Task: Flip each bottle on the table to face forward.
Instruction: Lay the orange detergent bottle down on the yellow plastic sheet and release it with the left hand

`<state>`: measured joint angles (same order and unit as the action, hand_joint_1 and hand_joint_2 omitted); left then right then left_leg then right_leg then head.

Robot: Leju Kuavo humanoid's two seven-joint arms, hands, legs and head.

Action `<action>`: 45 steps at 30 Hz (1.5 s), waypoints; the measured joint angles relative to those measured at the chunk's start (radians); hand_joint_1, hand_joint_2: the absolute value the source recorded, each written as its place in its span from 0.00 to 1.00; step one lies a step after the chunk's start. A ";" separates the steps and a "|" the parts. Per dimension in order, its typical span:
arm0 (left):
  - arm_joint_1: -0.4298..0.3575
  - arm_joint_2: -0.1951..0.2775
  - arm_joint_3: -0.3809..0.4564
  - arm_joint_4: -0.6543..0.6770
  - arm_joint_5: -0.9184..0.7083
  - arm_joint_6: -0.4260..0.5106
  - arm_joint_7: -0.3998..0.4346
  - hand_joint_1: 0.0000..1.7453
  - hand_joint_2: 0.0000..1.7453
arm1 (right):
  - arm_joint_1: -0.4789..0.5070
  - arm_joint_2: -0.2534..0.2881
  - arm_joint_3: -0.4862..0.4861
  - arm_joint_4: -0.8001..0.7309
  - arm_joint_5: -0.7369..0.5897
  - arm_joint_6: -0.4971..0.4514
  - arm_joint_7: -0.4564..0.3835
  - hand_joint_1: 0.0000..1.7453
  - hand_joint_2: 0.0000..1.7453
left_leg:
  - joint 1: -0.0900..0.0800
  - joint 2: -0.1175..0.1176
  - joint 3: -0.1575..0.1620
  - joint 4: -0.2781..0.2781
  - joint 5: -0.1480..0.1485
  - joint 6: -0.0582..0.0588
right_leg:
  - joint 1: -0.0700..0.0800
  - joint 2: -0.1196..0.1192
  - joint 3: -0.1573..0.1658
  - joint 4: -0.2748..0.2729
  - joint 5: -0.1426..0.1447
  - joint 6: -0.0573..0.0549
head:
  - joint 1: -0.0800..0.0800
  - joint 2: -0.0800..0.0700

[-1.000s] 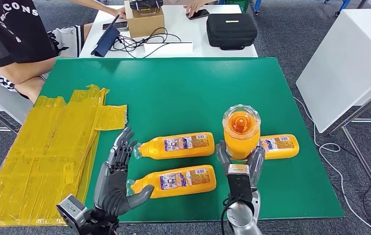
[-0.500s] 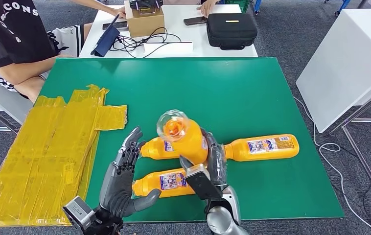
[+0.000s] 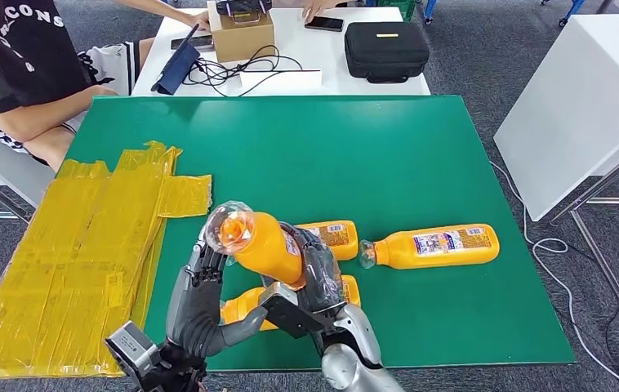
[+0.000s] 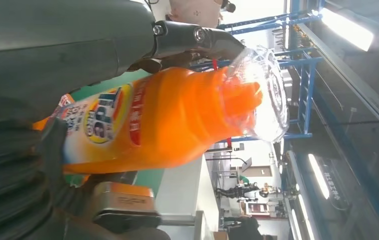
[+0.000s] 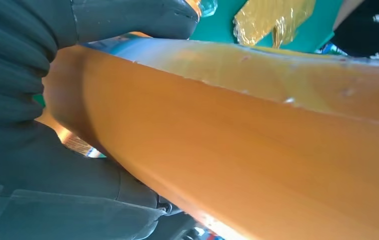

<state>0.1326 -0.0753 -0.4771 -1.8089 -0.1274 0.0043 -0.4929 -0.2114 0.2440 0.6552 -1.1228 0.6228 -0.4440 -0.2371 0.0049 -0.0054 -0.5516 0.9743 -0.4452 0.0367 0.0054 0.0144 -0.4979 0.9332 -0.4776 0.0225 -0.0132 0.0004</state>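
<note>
Orange, glossy and smooth, the held bottle [image 3: 261, 245] is tilting low in the frame's centre, the right hand [image 3: 310, 282] gripping its body. Beside it the left hand [image 3: 200, 294] is spreading its fingers near the clear cap. Two bottles [image 3: 335, 237] are lying beneath; another [image 3: 435, 246] is lying right. Bare green table [image 3: 331, 147] is stretching beyond, crinkled yellow sheets [image 3: 86, 245] left.

Desk [image 3: 420, 155] layout: one bottle [image 3: 267, 245] held above the near edge in the right hand [image 3: 310, 282], tilted, cap toward the left hand [image 3: 200, 302]. Two bottles [image 3: 335, 237] lie under and behind it; a fourth bottle [image 3: 433, 246] lies to the right. Tape sheet [image 3: 94, 245] at left.
</note>
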 joint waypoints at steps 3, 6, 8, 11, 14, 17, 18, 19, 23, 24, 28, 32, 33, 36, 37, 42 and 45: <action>-0.011 -0.004 0.005 0.008 0.004 -0.001 0.002 0.00 1.00 | -0.006 0.001 0.031 0.026 0.032 -0.002 -0.001 1.00 1.00 | 0.000 -0.001 0.000 0.000 0.000 0.000 | 0.000 0.000 0.000 0.000 0.000 0.000 | 0.000 0.000; -0.014 -0.006 0.011 0.015 0.009 -0.002 0.002 0.00 1.00 | -0.011 0.003 0.048 0.046 0.043 -0.011 -0.002 1.00 1.00 | 0.000 0.000 -0.001 0.000 0.000 0.000 | 0.000 0.000 -0.001 0.000 0.000 0.000 | 0.000 0.000; -0.014 -0.007 0.016 0.019 0.010 -0.004 0.002 0.00 1.00 | -0.018 0.003 0.056 0.059 0.059 -0.023 -0.004 1.00 1.00 | 0.000 0.000 -0.001 0.000 0.000 0.000 | 0.000 0.000 -0.001 0.000 0.000 0.000 | 0.000 0.000; -0.014 -0.008 0.025 0.022 0.010 -0.004 0.002 0.00 1.00 | -0.033 0.005 0.072 0.082 0.097 -0.049 -0.006 1.00 1.00 | 0.000 0.000 -0.001 0.000 0.000 0.000 | 0.000 0.000 -0.001 0.000 0.000 0.000 | 0.000 0.000; -0.015 -0.008 0.034 0.026 0.013 -0.004 0.002 0.00 1.00 | -0.047 0.007 0.093 0.108 0.147 -0.086 -0.007 1.00 1.00 | 0.000 0.000 0.000 0.000 0.000 0.000 | 0.000 0.000 -0.001 0.000 0.000 0.000 | 0.000 0.000; -0.015 -0.009 0.043 0.032 0.018 -0.004 0.002 0.00 1.00 | -0.056 0.010 0.122 0.133 0.188 -0.125 -0.008 1.00 1.00 | 0.000 0.000 -0.001 0.000 0.000 0.000 | 0.000 0.000 -0.001 0.000 0.000 0.000 | 0.000 0.000; -0.015 -0.009 0.044 0.035 0.019 -0.004 0.002 0.00 1.00 | -0.058 0.010 0.128 0.139 0.194 -0.134 -0.008 1.00 1.00 | 0.000 0.000 -0.001 0.000 0.000 0.000 | 0.000 0.000 -0.001 0.000 0.000 0.000 | 0.000 0.000; -0.015 -0.009 0.046 0.037 0.020 -0.004 0.002 0.00 1.00 | -0.061 0.011 0.131 0.145 0.197 -0.139 -0.008 1.00 1.00 | 0.000 0.000 -0.001 0.000 0.000 0.000 | 0.000 0.000 -0.001 0.000 0.000 0.000 | 0.000 0.000; -0.015 -0.009 0.050 0.045 0.022 -0.004 0.002 0.00 1.00 | -0.069 0.012 0.139 0.163 0.200 -0.146 -0.008 1.00 1.00 | 0.000 0.000 -0.001 0.000 0.000 0.000 | 0.000 0.000 -0.001 0.000 0.000 0.000 | 0.000 0.000; -0.014 -0.009 0.050 0.047 0.022 -0.004 0.002 0.00 1.00 | -0.070 0.012 0.140 0.166 0.200 -0.147 -0.008 1.00 1.00 | 0.000 0.000 -0.001 0.000 0.000 0.000 | 0.000 0.000 -0.001 0.000 0.000 0.000 | 0.000 0.000; -0.015 -0.009 0.051 0.053 0.023 -0.004 0.002 0.00 1.00 | -0.073 0.012 0.144 0.176 0.205 -0.166 -0.007 1.00 1.00 | 0.000 0.000 -0.001 0.000 0.000 0.000 | 0.000 0.000 -0.001 0.000 0.000 0.000 | 0.000 0.000; -0.018 -0.010 0.052 0.062 0.027 -0.009 0.001 0.00 1.00 | -0.074 0.012 0.145 0.187 0.245 -0.230 0.000 1.00 1.00 | 0.000 0.000 -0.001 0.000 0.000 0.000 | 0.000 0.000 -0.001 0.000 0.000 0.000 | 0.000 0.000; -0.018 -0.011 0.053 0.064 0.028 -0.011 0.000 0.00 1.00 | -0.073 0.012 0.144 0.188 0.254 -0.239 0.002 1.00 1.00 | 0.000 0.000 -0.001 0.000 0.000 0.000 | 0.000 0.000 -0.001 0.000 0.000 0.000 | 0.000 0.000; -0.019 -0.013 0.057 0.070 0.029 -0.015 0.000 0.48 1.00 | -0.068 0.012 0.141 0.188 0.265 -0.252 0.004 1.00 1.00 | 0.000 0.000 -0.001 0.000 0.000 0.000 | 0.000 0.000 -0.001 0.000 0.000 0.000 | 0.000 0.000; -0.019 -0.013 0.058 0.071 0.029 -0.016 0.000 0.73 1.00 | -0.065 0.012 0.138 0.187 0.265 -0.254 0.004 1.00 1.00 | 0.000 0.000 -0.001 0.000 0.000 0.000 | 0.000 0.000 -0.001 0.000 0.000 0.000 | 0.000 0.000; -0.019 -0.020 0.061 0.074 0.029 -0.021 -0.001 1.00 1.00 | -0.042 0.012 0.111 0.163 0.265 -0.259 -0.011 1.00 1.00 | 0.000 0.000 -0.001 0.000 0.000 0.000 | 0.000 0.000 -0.001 0.000 0.000 0.000 | 0.000 0.000; -0.020 -0.025 0.061 0.074 0.029 -0.025 -0.002 1.00 1.00 | -0.030 0.012 0.091 0.147 0.263 -0.259 -0.023 1.00 1.00 | 0.000 0.000 -0.001 0.000 0.000 0.000 | 0.000 0.000 -0.001 0.000 0.000 0.000 | 0.000 0.000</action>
<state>0.1125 -0.1003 -0.4162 -1.7353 -0.0984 -0.0202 -0.4944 -0.2415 0.2560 0.7464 -0.9758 0.8855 -0.7031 -0.2603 0.0049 -0.0053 -0.5524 0.9743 -0.4452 0.0367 0.0053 0.0145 -0.4992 0.9332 -0.4776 0.0225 -0.0131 0.0004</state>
